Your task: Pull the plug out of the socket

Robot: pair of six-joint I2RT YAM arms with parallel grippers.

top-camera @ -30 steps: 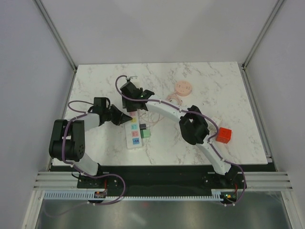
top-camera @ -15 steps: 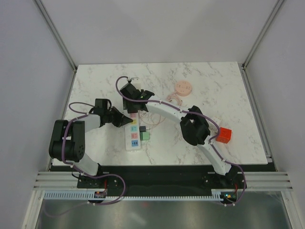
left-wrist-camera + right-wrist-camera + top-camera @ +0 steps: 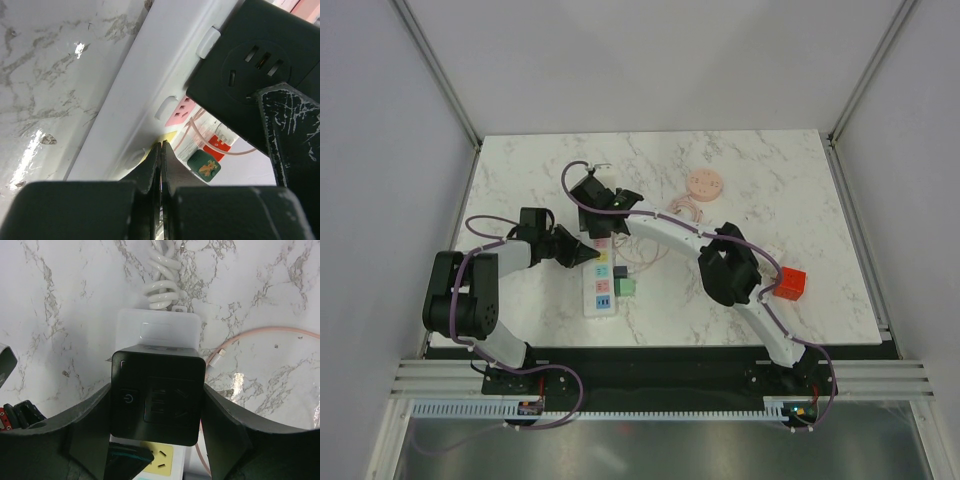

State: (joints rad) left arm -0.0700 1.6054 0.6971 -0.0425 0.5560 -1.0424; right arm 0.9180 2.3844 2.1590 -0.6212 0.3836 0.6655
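1. Tabletop (image 3: pixel 790 200) of white marble carries everything. The socket (image 3: pixel 600 287), a long white strip with pink, green and blue outlets, lies toward its front left, running front to back.
2. The right arm (image 3: pixel 720 262) reaches in from the right to the socket's far end. There the right gripper (image 3: pixel 158 407) stands half spread, one finger against each flank of the plug, clasping it.
3. The left arm (image 3: pixel 470 295) comes in from the socket's left. The left gripper (image 3: pixel 161 150) is fully closed and holds nothing, and its pinched tips touch the socket's left side about midway along.
4. A white coiled cord (image 3: pixel 162 287) leaves the socket's far end and runs away across the marble.
5. A round pink disc (image 3: pixel 705 184) lies well beyond and to the right of the socket's far end. Its thin pink cable (image 3: pixel 260 335) loops back to just right of the socket.
6. The plug (image 3: pixel 159 385), a black square block with a power button and an outlet face on top, sits over the socket's far end, next to where the cord leaves. Whether its pins are seated cannot be told.
7. A red block (image 3: pixel 789 284) sits well to the right of the socket, beside the right arm.
8. A small green block (image 3: pixel 625 285) lies just beside the socket's right edge, near its front half.
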